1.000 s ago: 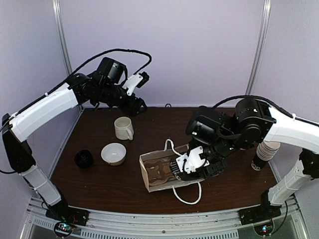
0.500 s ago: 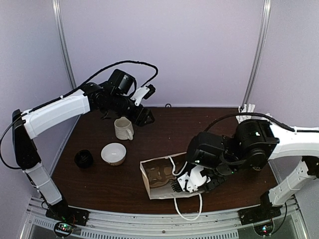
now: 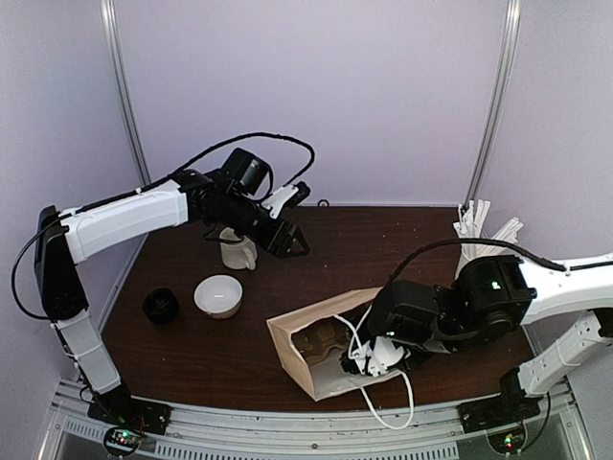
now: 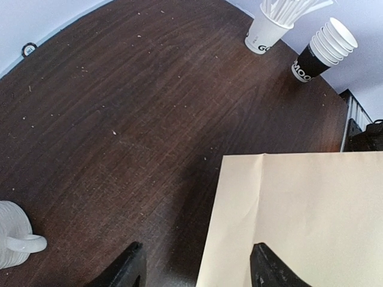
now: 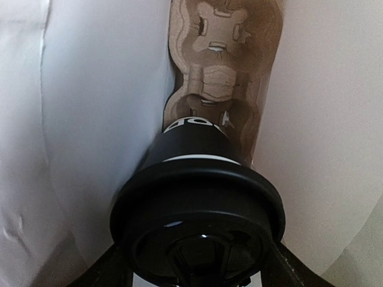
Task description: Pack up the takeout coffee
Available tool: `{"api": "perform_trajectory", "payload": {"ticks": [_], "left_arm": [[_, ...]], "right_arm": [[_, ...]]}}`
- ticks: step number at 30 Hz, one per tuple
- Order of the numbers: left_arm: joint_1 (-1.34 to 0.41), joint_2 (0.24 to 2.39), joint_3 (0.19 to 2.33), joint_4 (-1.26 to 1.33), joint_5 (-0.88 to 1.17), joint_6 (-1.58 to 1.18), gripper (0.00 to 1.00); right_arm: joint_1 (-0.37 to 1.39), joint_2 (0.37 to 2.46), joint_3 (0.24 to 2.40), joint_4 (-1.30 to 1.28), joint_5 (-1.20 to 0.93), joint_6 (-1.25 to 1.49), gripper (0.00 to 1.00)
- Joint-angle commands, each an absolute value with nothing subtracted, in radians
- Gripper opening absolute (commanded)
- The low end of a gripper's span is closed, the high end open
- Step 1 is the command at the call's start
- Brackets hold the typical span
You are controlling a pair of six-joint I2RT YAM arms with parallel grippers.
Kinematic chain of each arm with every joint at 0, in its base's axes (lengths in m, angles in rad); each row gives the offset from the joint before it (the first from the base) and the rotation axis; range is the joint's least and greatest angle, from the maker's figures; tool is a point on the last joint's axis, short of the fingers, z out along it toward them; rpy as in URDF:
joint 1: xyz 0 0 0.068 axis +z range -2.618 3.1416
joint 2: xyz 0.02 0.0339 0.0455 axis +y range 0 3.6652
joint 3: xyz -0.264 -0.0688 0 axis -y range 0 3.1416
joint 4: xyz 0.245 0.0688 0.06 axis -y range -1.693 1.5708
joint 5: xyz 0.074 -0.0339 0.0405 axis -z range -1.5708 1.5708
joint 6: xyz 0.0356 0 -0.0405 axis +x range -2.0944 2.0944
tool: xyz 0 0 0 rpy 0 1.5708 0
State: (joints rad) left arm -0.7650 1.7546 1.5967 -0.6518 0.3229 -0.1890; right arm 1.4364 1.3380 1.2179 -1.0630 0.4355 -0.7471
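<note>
now mid-pack: takeout coffee (image 5: 197,197) clamped in right gripper (image 5: 197,266), fingers (image 5: 114,266) spread wide either side of the lid end, pictured lower centre of the rt wrist view. long axis running straight out ahead of the gripper, base first, dome lid toward the camera, w/ the cup already inside the mouth of the paper bag (image 3: 302,340) at bottom centre of the overhead view. dead ahead of the base, deeper in the bag at upper centre of the wrist frame: cardboard cup carrier (image 5: 224,72), apparently not yet touched. judged next: pushing on along that same axis to seat the cup in a carrier pocket w/o crushing the bag walls either side. left gripper (image 3: 290,240) well apart at upper centre-left of the overhead view, jaws open, nothing held, hovering over the table (image 4: 119,119) beside the bag's flat face; clearly the farther arm. nearby, not involved: mug (image 3: 238,247), bowl (image 3: 218,295), cup stack (image 4: 326,51).
</note>
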Motion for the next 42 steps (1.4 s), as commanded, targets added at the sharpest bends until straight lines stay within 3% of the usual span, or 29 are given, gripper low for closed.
{"api": "perform_trajectory", "payload": {"ticks": [1, 17, 33, 42], "left_arm": [[-0.775, 1.783, 1.597, -0.614, 0.411, -0.198, 0.63], [-0.854, 1.825, 1.568, -0.575, 0.618, -0.177, 0.6], [-0.888, 1.793, 1.545, -0.546, 0.558, -0.228, 0.58], [-0.888, 1.799, 1.537, -0.553, 0.575, -0.22, 0.58]], "right_arm": [[1.437, 1.324, 1.201, -0.984, 0.497, -0.757, 0.7], [1.384, 1.346, 1.169, -0.911, 0.446, -0.75, 0.69], [1.4, 1.384, 1.171, -0.937, 0.398, -0.753, 0.69], [1.4, 1.411, 1.149, -0.862, 0.527, -0.736, 0.68]]}}
